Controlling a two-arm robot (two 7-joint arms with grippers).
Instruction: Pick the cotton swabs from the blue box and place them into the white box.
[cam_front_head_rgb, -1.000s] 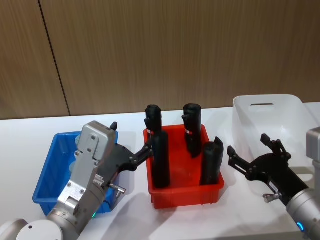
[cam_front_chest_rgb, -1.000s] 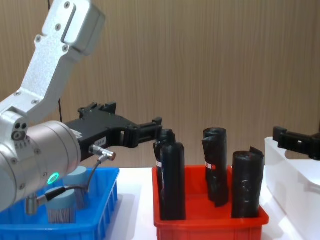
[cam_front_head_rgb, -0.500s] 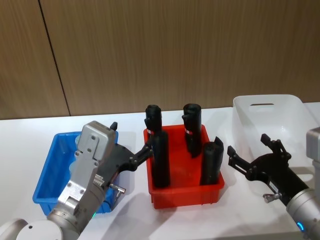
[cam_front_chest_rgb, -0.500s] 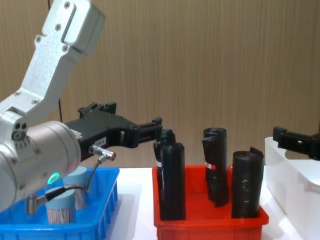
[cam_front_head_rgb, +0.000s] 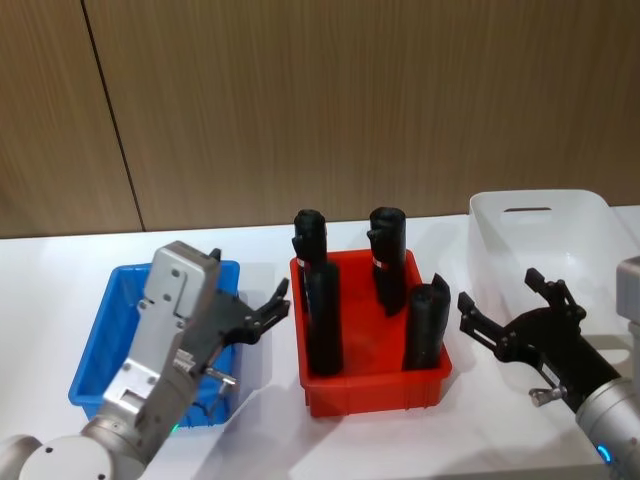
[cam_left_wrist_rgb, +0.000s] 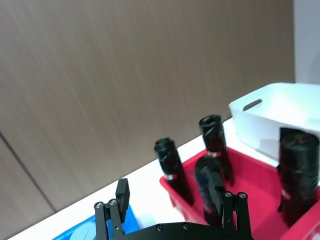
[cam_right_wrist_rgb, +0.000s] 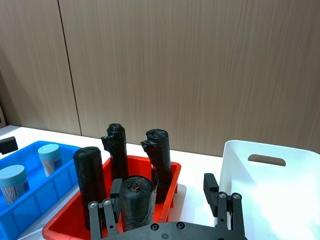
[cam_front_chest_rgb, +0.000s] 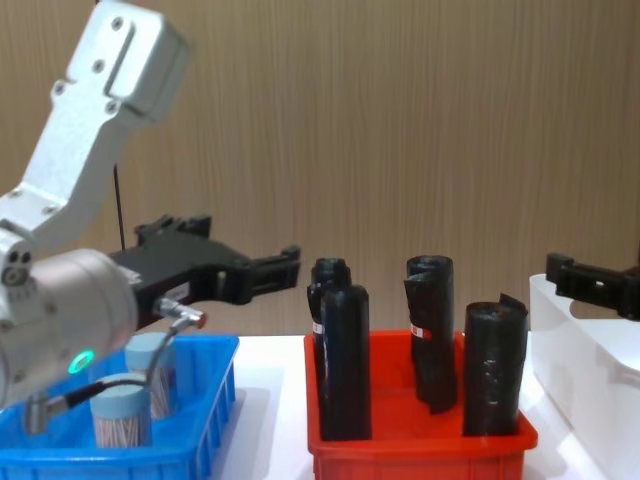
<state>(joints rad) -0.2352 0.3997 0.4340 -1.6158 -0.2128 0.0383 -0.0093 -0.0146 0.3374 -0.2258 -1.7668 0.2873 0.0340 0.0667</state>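
1. Left gripper (cam_front_head_rgb: 268, 308) hangs at the blue box (cam_front_head_rgb: 95, 345)'s 3 o'clock edge, jaws spread, holding nothing.
2. The cotton swabs (cam_front_chest_rgb: 120, 420) sit inside that box, at 9 o'clock from the red bin (cam_front_head_rgb: 370, 395).
3. Right gripper (cam_front_head_rgb: 497, 305) is also wide apart and empty, at 7 o'clock of the white box (cam_front_head_rgb: 600, 250).

Four black rolls (cam_front_head_rgb: 322, 320) stand in a red bin (cam_front_head_rgb: 375, 397).

Bright even light, soft shadows

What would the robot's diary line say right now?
phase: before pick | left gripper: open, above blue box | right gripper: open, by white box | cotton swabs: two in blue box
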